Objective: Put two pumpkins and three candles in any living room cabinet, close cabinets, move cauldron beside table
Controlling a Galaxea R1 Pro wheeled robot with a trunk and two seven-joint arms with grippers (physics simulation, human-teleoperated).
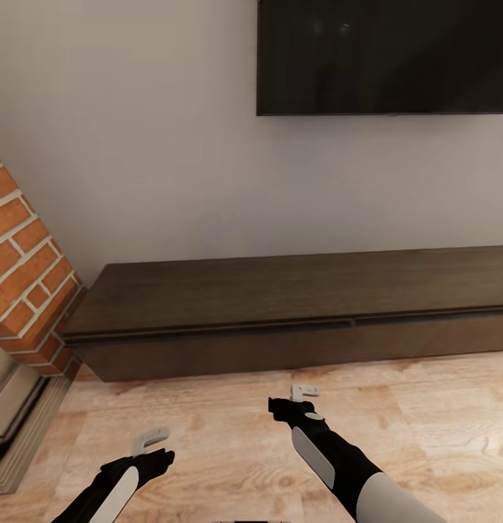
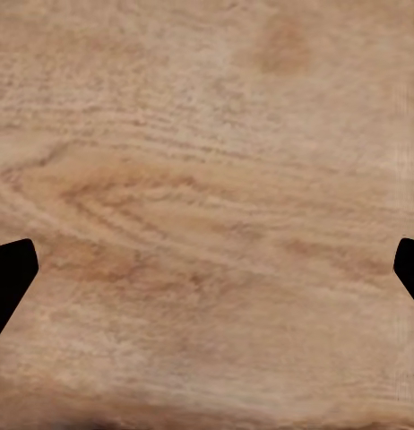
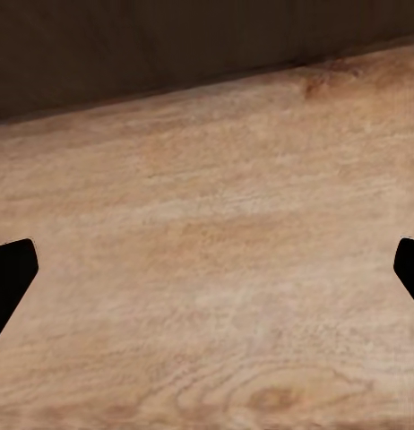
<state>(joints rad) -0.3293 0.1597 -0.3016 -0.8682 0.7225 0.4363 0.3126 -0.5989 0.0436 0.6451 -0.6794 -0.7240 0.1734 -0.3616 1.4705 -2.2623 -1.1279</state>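
Both my arms were stretched forward and low over the wood floor (image 1: 425, 407), forearms black with white panels. My left pincer (image 1: 155, 449) hung nearer my base, wrist turned so its pale grey hooked bracket lay on top; my right pincer (image 1: 293, 399) reached further ahead and a little higher. Through the left wrist camera the two dark fingertips (image 2: 10, 278) stood at opposite edges of the picture, spread wide, with bare floorboard between them and nothing gripped. The right wrist camera gave the same: fingertips (image 3: 10, 278) far apart, nothing held, pale planks between them and the dark base of the cabinet (image 3: 171, 45) just beyond. The cabinet (image 1: 295, 305) lay ahead of both pincers, close in front of the right one and further from the left; a long, low, dark-brown wooden unit set against the white wall (image 1: 135, 145). Its two wide drawer fronts (image 1: 229, 349) sat flush and shut, handleless, with a thin shadow gap under the top slab, so I could not see what they held. The top was flat, matte, faintly grained, and bare where I could see it. Above the cabinet, a black glossy screen (image 1: 385, 54) on the wall. Off beyond my left pincer, red brick (image 1: 22, 269) with pale mortar, slanting. The floor was light, knotted, wide-planked wood.
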